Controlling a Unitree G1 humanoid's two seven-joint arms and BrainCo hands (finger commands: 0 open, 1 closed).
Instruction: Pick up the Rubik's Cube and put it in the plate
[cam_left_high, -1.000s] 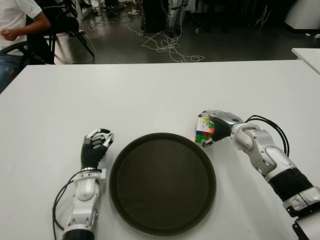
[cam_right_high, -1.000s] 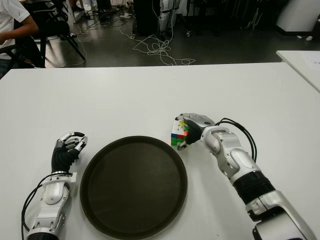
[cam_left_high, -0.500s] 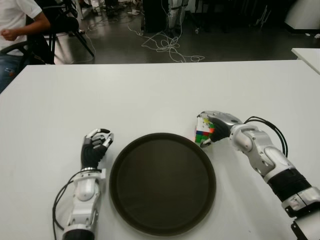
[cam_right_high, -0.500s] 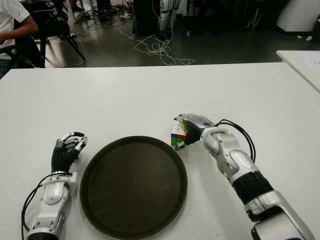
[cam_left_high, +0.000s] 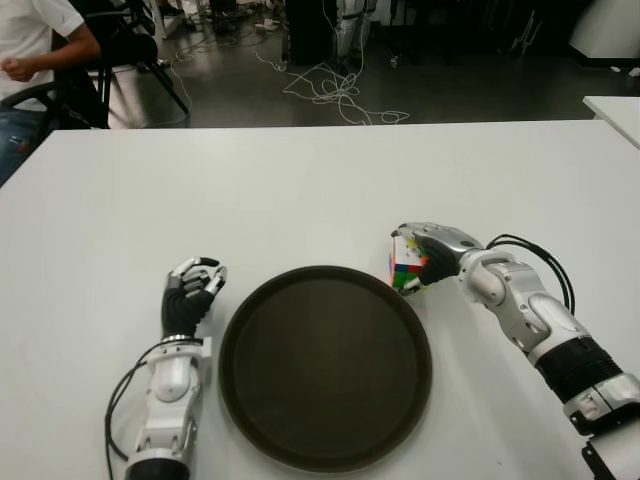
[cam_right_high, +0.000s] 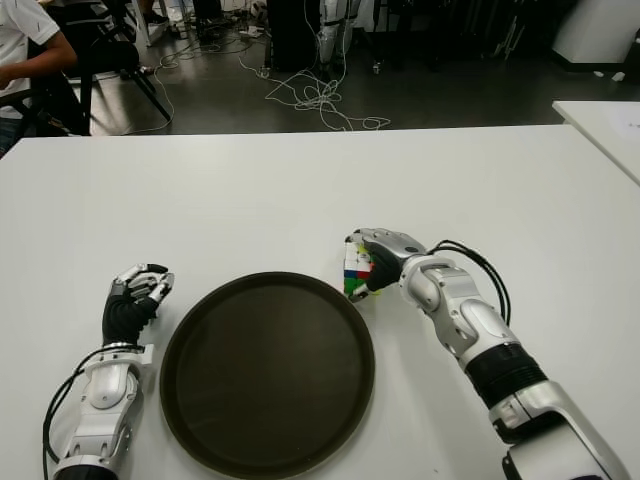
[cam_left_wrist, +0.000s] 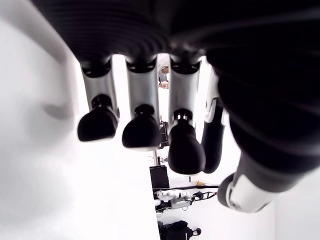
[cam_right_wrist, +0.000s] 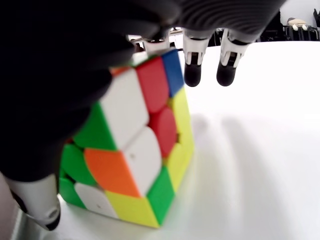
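Since a second earlier, the right hand (cam_left_high: 432, 252) had shifted slightly toward the robot with the cube (cam_left_high: 406, 264), and the cube had turned a little; the left hand had kept its place. The right hand was wrapped over the cube from the right side and above, its thumb and palm against the near faces and fingers (cam_right_wrist: 193, 70) curling over the top, so it was grasping the cube. In the right wrist view the cube (cam_right_wrist: 132, 150) showed red, white, orange, green, yellow and blue tiles, and its bottom corner looked close to the white table (cam_right_wrist: 260, 165), though whether it was touching there cannot be told. The cube sat just beyond the far right rim of the plate (cam_left_high: 325, 365), beside it and not inside it. The plate, dark and round, lay on the table (cam_left_high: 300, 190) between the two arms. The left hand (cam_left_high: 190, 295) showed just left of the plate, fingers (cam_left_wrist: 141, 131) curled inward and holding nothing. A black cable looped beside the right forearm. Beyond the table's far edge, a person (cam_left_high: 35, 50) sat at the far left, and white cables (cam_left_high: 335, 95) lay tangled on the dark floor.
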